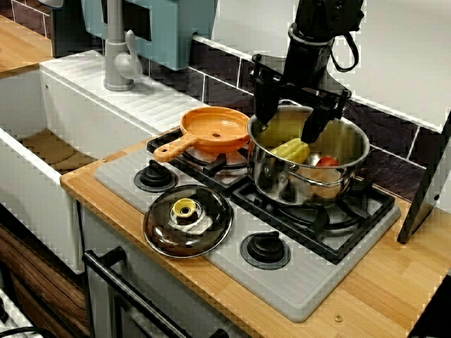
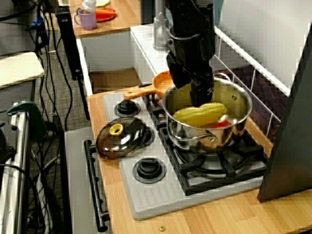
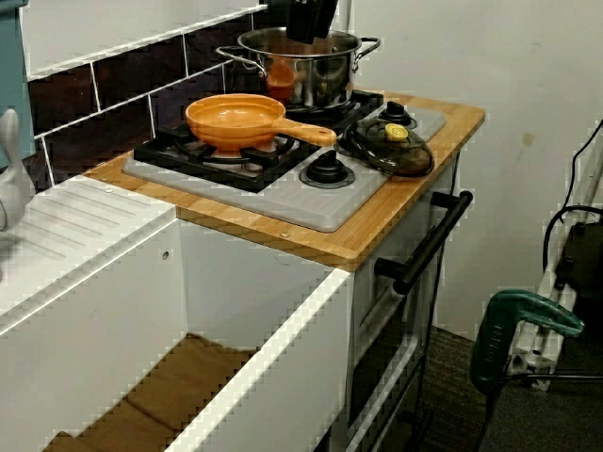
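Black pincer (image 1: 287, 132) hangs over a yellow toy corn cob (image 1: 291, 149) in a shiny steel pot (image 1: 282, 184), right of centre.
Jaws spread, gripping nothing; tips dip inside the rim w/ the cob just below, betw. them, contact unclear. Cob leans beside a small red toy veg (image 1: 326, 161). Prob. light, stiff plastic, bumpy but slick; best gripped across its middle. Orange plastic pan (image 1: 215, 129) sits left of pot; glass lid w/ yellow knob (image 1: 187, 220) lies lower left on the grey hob (image 1: 232, 262).
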